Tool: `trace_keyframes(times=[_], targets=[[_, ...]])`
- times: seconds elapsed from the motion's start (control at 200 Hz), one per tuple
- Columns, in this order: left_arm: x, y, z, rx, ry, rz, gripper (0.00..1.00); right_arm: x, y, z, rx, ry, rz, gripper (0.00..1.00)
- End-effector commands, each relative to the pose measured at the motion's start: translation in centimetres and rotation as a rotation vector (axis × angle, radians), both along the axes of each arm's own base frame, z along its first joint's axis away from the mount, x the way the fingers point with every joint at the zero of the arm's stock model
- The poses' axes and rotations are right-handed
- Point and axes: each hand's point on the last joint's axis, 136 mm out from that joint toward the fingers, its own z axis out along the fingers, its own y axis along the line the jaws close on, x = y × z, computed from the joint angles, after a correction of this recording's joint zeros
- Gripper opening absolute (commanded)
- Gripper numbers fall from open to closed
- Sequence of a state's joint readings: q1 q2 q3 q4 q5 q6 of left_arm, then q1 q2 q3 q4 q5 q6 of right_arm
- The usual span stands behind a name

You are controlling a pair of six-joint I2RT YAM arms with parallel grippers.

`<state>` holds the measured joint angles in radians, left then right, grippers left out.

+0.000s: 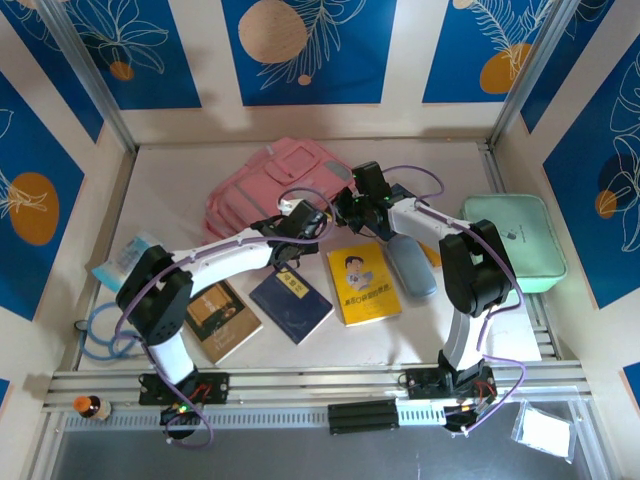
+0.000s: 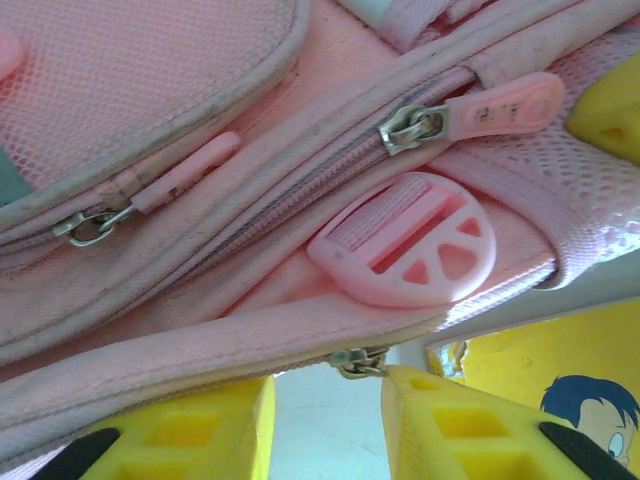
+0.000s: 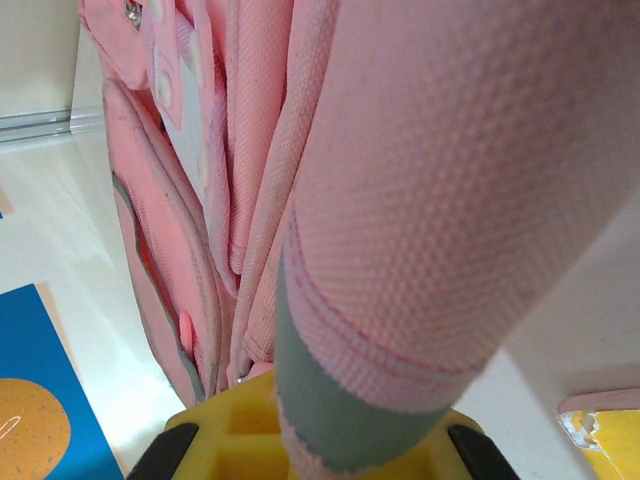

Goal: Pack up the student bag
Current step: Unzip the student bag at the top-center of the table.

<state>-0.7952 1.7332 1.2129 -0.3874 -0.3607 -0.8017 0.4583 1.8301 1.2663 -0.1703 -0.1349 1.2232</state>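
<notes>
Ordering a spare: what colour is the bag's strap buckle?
The buckle is pink; the left wrist view shows it best.

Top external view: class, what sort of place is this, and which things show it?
Probably a robot work cell, not a classroom: left arm and right arm bolted to an aluminium rail, a white table boxed in by blue wall panels.

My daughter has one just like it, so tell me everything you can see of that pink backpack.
The pink backpack is soft woven and mesh fabric with grey-piped pockets, lying flat at the far middle of the table. The zips in view look closed, with metal sliders and pink pulls; a pink plastic buckle sits on its webbing. The right jaws seem to pinch its grey-banded strap; the left jaws stand open at its edge.
</notes>
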Motion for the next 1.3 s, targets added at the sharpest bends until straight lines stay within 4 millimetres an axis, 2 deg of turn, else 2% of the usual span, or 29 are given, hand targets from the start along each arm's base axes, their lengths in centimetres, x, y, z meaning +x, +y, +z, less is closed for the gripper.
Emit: trace_keyframes(times=[0.0,0.31,0.47,0.55,0.655,0.78,1.13,1.295], targets=[[0.0,0.5,0.2,0.045,0.001,0.02,0.32,0.5,1.9,4.2,0.081,-0.088,0.062,0.0],[1.1,-0.7,-0.5,0.096,0.014,-0.026,0.35,0.2,2.1,4.1,0.086,-0.085,0.077,0.0],[1.8,-0.6,0.3,0.111,-0.016,-0.01,0.34,-0.1,2.3,3.9,0.086,-0.082,0.087,0.0],[2.0,-0.5,0.6,0.11,-0.029,-0.003,0.31,-0.1,2.4,3.9,0.083,-0.086,0.093,0.0],[1.9,-0.4,1.0,0.105,-0.037,-0.002,0.21,0.0,2.2,3.9,0.078,-0.09,0.094,0.0],[1.5,0.0,1.4,0.102,-0.044,0.0,0.18,0.1,2.0,4.0,0.072,-0.094,0.089,0.0],[0.2,1.3,0.3,0.144,-0.015,-0.028,0.0,0.5,1.6,4.0,0.089,-0.09,0.079,0.0],[-1.5,2.7,0.1,0.144,0.018,-0.067,0.0,0.9,0.6,3.3,0.05,-0.093,0.063,0.0]])
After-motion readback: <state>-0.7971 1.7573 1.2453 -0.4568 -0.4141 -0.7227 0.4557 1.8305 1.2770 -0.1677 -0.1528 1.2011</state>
